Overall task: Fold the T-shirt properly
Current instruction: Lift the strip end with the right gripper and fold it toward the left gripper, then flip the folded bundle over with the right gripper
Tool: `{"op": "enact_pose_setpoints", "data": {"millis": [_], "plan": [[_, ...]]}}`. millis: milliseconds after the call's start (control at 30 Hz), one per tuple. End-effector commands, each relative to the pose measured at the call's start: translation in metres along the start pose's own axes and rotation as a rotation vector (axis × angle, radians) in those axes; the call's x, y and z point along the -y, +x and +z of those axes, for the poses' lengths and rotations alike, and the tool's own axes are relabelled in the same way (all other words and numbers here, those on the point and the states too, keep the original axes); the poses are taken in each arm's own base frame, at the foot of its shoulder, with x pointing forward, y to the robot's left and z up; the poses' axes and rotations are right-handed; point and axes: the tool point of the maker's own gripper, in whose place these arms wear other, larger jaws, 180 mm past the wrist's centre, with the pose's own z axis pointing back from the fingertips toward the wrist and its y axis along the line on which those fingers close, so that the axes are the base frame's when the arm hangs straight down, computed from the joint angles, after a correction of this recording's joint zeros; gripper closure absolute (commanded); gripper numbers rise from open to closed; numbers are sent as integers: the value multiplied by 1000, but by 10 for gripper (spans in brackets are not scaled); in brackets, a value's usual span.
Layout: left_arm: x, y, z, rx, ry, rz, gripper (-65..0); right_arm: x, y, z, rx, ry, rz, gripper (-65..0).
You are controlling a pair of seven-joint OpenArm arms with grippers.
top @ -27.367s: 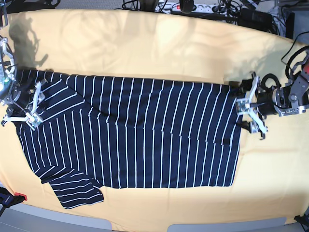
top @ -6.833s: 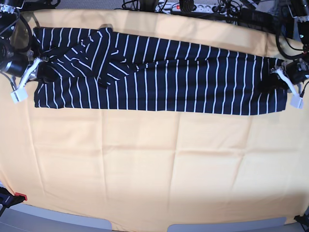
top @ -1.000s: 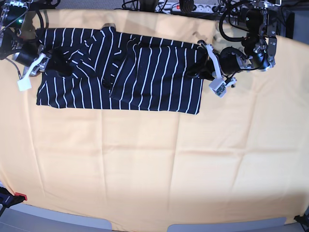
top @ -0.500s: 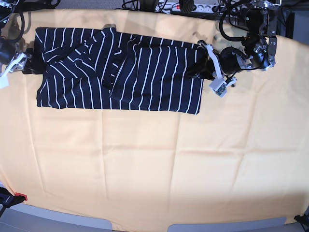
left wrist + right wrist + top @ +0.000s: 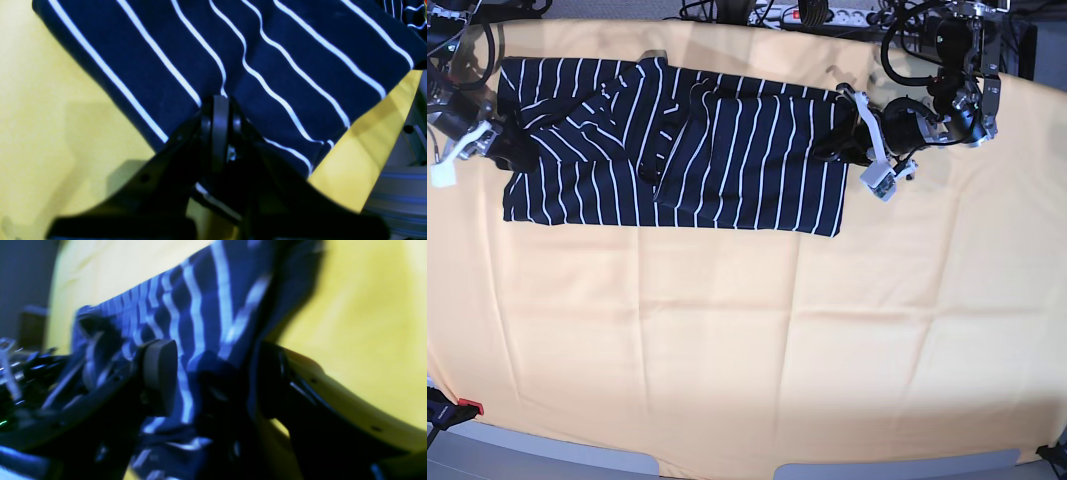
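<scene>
From the base view we see the whole T-shirt (image 5: pixel 672 150). It lies in a long dark band with thin white stripes on the far part of the tabletop (image 5: pixel 747 330), which is covered with a yellow-orange cloth (image 5: pixel 727 350). The right part of the T-shirt is folded over, so there is a second layer on top there. The near half of the yellow-orange cloth shows only soft creases.

The wrist views show things the base view cannot. In the left wrist view we look straight down the left tool (image 5: pixel 218 110). Its two black fingers are pressed together on the edge of the T-shirt (image 5: pixel 233 56), pinching the cloth, and the white stripes bend a little where it grips. In the base view this left tool (image 5: pixel 867 150) sits at the right end of the T-shirt, touching its edge.

In the right wrist view the picture is blurry. We see the right tool (image 5: pixel 213 373) with its fingers spread apart, and a bunch of the T-shirt (image 5: pixel 200 316) sits between them. One finger (image 5: pixel 160 373) is on the left of the cloth and the other is on the right. In the base view this right tool (image 5: pixel 472 150) is at the left end of the T-shirt, right at its edge.

We cannot read any words or labels in these pictures.

Cables and a power strip (image 5: pixel 817 14) lie past the far edge of the tabletop.
</scene>
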Motion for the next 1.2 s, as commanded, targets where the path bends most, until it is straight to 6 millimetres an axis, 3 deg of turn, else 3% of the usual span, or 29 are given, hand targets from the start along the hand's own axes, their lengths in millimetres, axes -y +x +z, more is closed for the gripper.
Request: {"op": "enact_pose_setpoints", "data": {"millis": [0,100,233,433,500,667,800,1033,1167], "plan": [[-7,-8,4,-52,29,-19,0,11,-68,0,-314,-66,-16,-392],[-7,-7,4,-51,28,-18,0,-2,-78,-8,-359,-4,-17,-392],[-7,-7,4,-51,29,-19,0,-14,-62,-9,-315,30,17,-360],[-3,3,6,-26,26,-45,0,-31,-10,8,-187,-10,183,-52],[4,16,8,10,12,-67,0,-36,9,19,-137,-37,241,0],[20,57,25,134,-11,-123,0,-37,40,44,-107,-115,358,0],[15,74,42,184,37,-160,0,-21,54,60,-153,-214,416,0],[-11,71,66,200,141,-124,0,19,60,91,-271,-458,477,0],[-18,63,74,194,173,-101,0,13,76,102,-201,-503,461,0]]}}
